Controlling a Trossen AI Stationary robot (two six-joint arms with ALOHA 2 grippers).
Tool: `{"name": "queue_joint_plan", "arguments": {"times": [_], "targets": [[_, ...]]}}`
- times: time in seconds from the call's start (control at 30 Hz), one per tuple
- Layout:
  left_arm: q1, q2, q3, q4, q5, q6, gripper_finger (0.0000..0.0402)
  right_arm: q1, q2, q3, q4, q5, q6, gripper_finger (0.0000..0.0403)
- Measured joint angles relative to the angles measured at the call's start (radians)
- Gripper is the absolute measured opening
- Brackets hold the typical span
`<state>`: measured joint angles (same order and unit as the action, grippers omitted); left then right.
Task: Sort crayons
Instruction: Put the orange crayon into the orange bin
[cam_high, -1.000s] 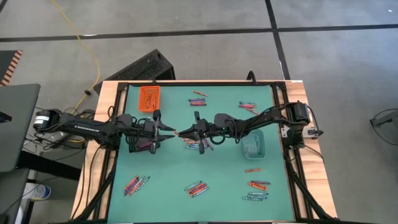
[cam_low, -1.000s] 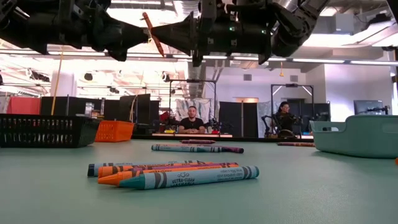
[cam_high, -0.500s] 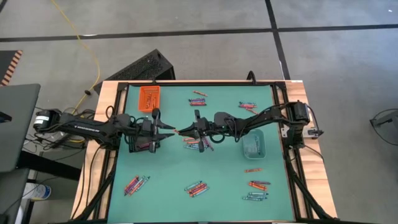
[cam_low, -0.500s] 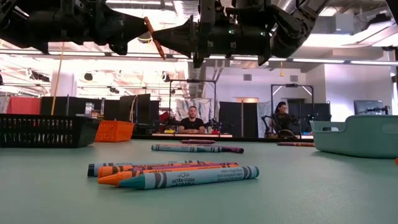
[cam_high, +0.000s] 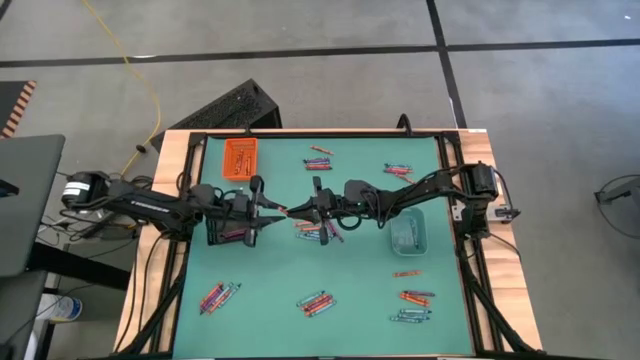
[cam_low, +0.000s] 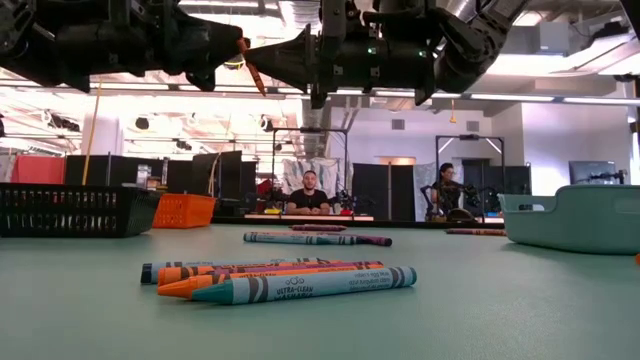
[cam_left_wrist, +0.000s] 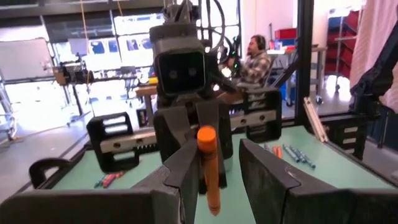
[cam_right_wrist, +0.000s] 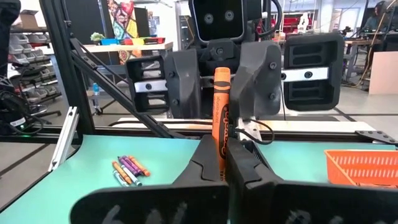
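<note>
Apparently a handover: orange crayon (cam_right_wrist: 221, 112) was mid-air above the table's (cam_high: 360, 300) middle
Right gripper (cam_high: 290, 212): clamped on the crayon
Left gripper (cam_high: 277, 211): parted around it, not yet gripping
Next: left should close before right releases

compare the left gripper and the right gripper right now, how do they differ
The right gripper is shut on the orange crayon; the left gripper stands open around that crayon's other end without clamping it. In the high view the left gripper reaches in from the left, the right gripper from the right. Both hang above the green table, facing each other mid-handover.
</note>
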<state>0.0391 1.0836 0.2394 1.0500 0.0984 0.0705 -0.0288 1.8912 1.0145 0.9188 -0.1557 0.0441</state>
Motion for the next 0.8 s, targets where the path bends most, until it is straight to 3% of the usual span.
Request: {"name": "queue_joint_plan", "arguments": {"times": [0.17,0.37,0.6,0.7,0.8], "targets": [[0.000,0.006,0.000,0.004,0.001,-0.002,0.0089,0.000,0.000,0.000,-0.003,0.000,0.000,0.0001],[0.000,0.005,0.000,-0.009,0.012,0.026,0.0015,0.000,0.000,0.000,-0.017,-0.004,-0.059,0.0007],[0.000,0.003,0.000,-0.038,-0.002,0.025,0.0010,-0.001,-0.014,0.000,-0.037,-0.001,-0.102,0.0074],[0.000,-0.025,0.000,-0.086,-0.086,0.044,0.0009,-0.012,-0.079,0.000,-0.161,0.001,-0.149,0.0108],[0.007,-0.080,0.001,-0.222,-0.286,0.081,0.0009,-0.015,-0.176,0.000,-0.417,0.004,-0.200,0.0132]]}}
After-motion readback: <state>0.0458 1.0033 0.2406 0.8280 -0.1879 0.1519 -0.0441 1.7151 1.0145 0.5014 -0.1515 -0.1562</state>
